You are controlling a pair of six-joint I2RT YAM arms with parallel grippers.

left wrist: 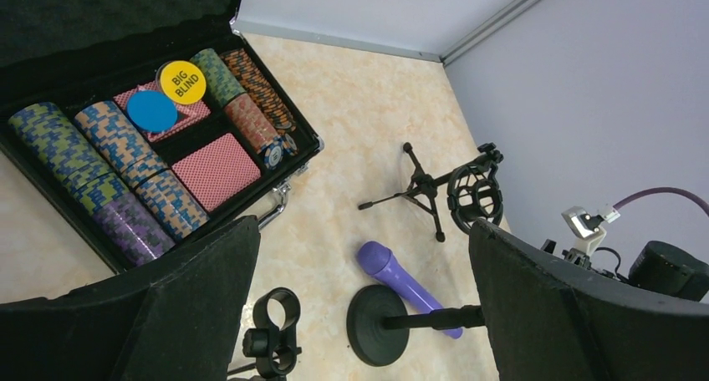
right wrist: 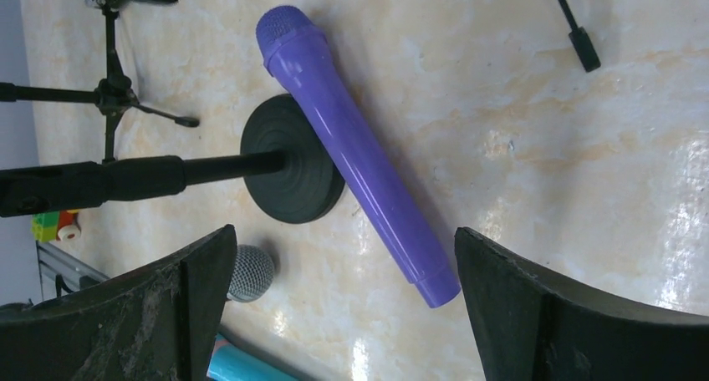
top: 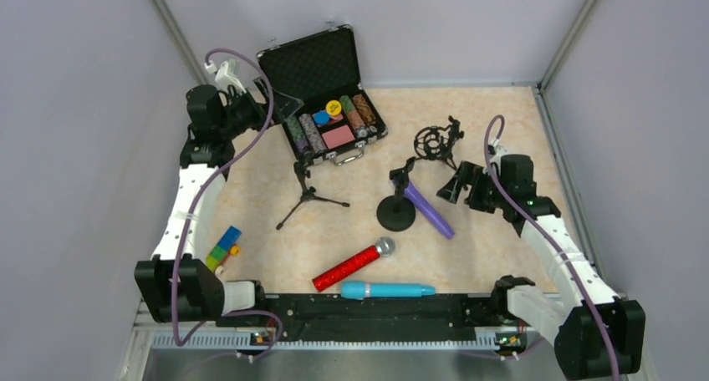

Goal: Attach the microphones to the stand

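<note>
The purple microphone (top: 432, 211) (right wrist: 359, 155) (left wrist: 405, 282) lies flat against the round-base stand (top: 395, 212) (right wrist: 293, 160) (left wrist: 380, 324). Near the front edge lie the glittery red microphone (top: 351, 266), whose silver head (right wrist: 249, 272) shows in the right wrist view, and the light blue microphone (top: 387, 290) (right wrist: 242, 364). My right gripper (top: 456, 187) (right wrist: 343, 231) hangs open just right of the purple one, holding nothing. At the back left, my left gripper (top: 283, 107) (left wrist: 364, 226) stands open and empty over the chip case's edge.
An open poker chip case (top: 326, 105) (left wrist: 276, 180) sits at the back. A tripod stand with a clip (top: 308, 193) (left wrist: 272, 322) stands left of centre. A shock-mount tripod stand (top: 436, 143) (left wrist: 472, 197) stands behind the round base. Toy blocks (top: 224, 247) lie at the left.
</note>
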